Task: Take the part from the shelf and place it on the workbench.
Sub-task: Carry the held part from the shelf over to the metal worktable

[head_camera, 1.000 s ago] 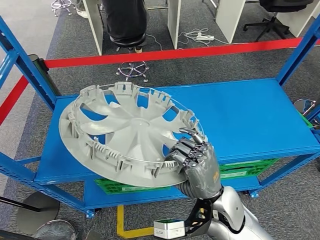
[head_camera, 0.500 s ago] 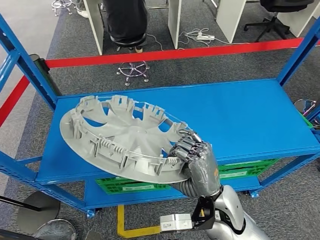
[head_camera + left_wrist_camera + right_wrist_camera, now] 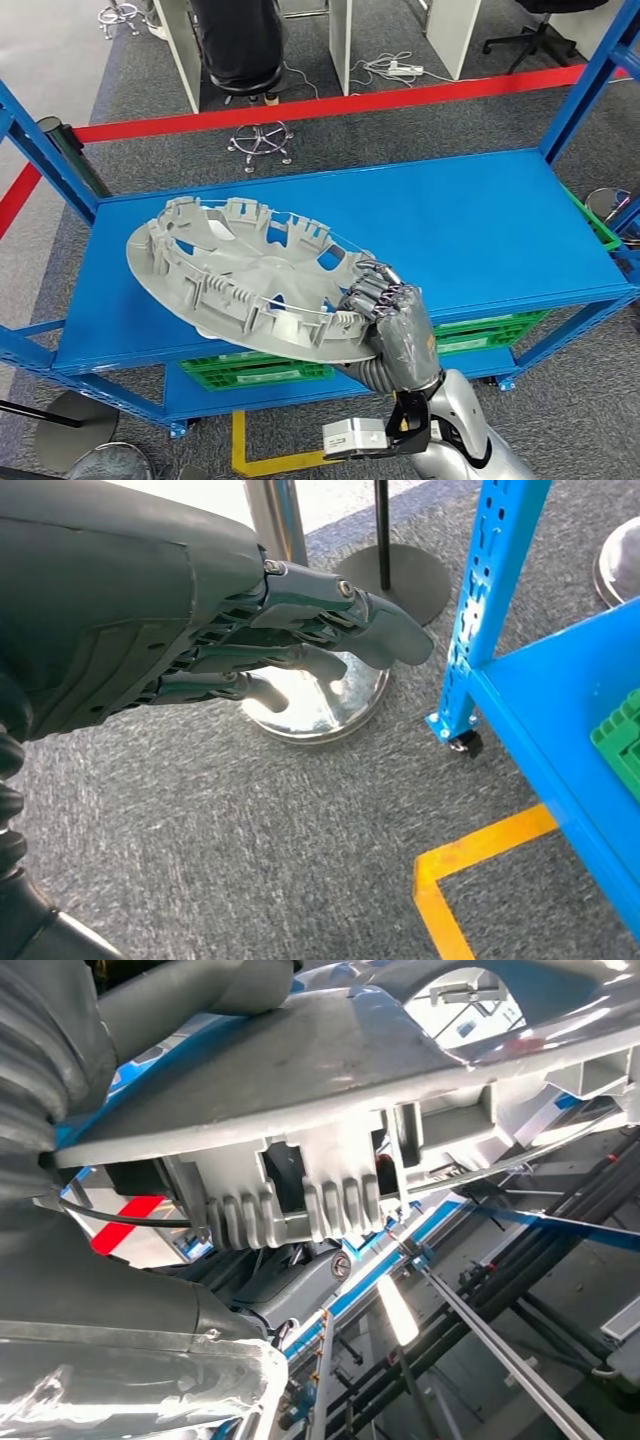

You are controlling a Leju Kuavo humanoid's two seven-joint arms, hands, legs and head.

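The hubcap (image 3: 253, 285) is gripped at its near rim by the right hand (image 3: 392, 325) and has been tilted flatter above the blue shelf (image 3: 483, 230), so removal is underway; the left hand (image 3: 226, 630) hangs empty, fingers loosely extended.

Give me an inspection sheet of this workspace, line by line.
Surface: blue shelf deck, bare apart from the part over its front left.
Job's things: grey wheel cover, tilted, gripped at its near rim.
Clutter: green crate on the lower shelf.
Hands: right hand grips the cover's rim, fingers curled over it; left hand hangs above the carpet, holding nothing.
Cables: white power strip and cords on the floor beyond the red barrier belt.
Surroundings: grey carpet, yellow floor marking, a seated person at the desks.
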